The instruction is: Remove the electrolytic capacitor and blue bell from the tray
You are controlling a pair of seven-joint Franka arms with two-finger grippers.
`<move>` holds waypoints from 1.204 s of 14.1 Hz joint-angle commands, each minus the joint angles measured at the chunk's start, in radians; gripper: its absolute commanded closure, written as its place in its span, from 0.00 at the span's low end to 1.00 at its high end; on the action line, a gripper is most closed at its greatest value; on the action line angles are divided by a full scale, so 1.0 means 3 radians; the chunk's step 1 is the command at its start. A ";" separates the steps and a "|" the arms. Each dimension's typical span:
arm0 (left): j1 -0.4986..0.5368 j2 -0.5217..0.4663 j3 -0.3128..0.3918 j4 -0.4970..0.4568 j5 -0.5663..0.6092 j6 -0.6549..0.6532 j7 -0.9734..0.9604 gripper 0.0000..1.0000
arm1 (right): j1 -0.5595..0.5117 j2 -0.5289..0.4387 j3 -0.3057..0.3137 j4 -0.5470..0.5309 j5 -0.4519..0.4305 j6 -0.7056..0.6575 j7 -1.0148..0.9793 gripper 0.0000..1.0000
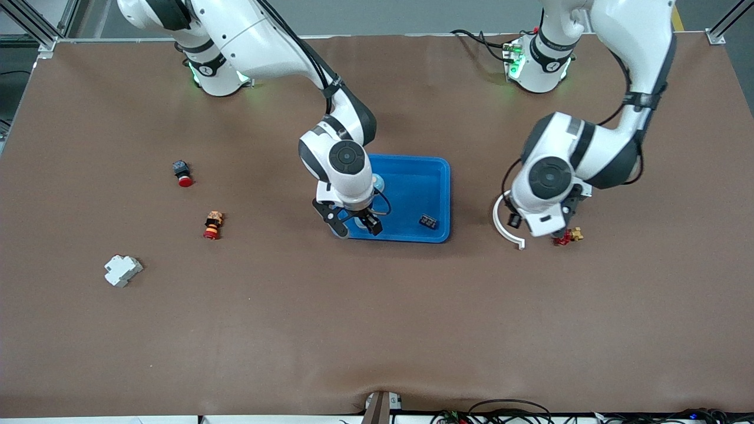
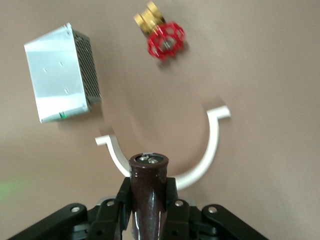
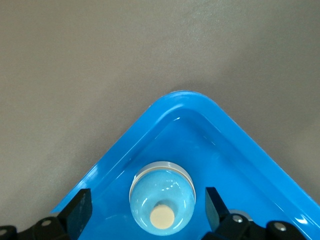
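Note:
The light blue bell [image 3: 162,200] sits in the blue tray [image 1: 412,158], at the tray's end toward the right arm; it shows partly beside the arm in the front view [image 1: 377,182]. My right gripper [image 3: 146,210] is open, with one finger on each side of the bell and not touching it; it hangs over that tray end [image 1: 356,227]. My left gripper [image 2: 149,200] is shut on a dark brown capacitor [image 2: 149,180] and holds it upright over a white curved piece [image 2: 212,150]. In the front view this gripper [image 1: 515,221] is mostly hidden under its wrist.
A small black part [image 1: 428,222] lies in the tray. A red and brass valve [image 1: 565,237] and a silver box [image 2: 60,72] lie by the white curved piece [image 1: 506,232]. A red button [image 1: 182,172], an orange-red part [image 1: 212,225] and a white block [image 1: 122,270] lie toward the right arm's end.

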 commanded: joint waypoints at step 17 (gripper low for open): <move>0.0607 0.0318 -0.0041 -0.0593 0.0492 0.1168 0.0047 0.00 | 0.0124 0.0180 -0.0017 0.0106 -0.0055 0.0035 0.0184 0.00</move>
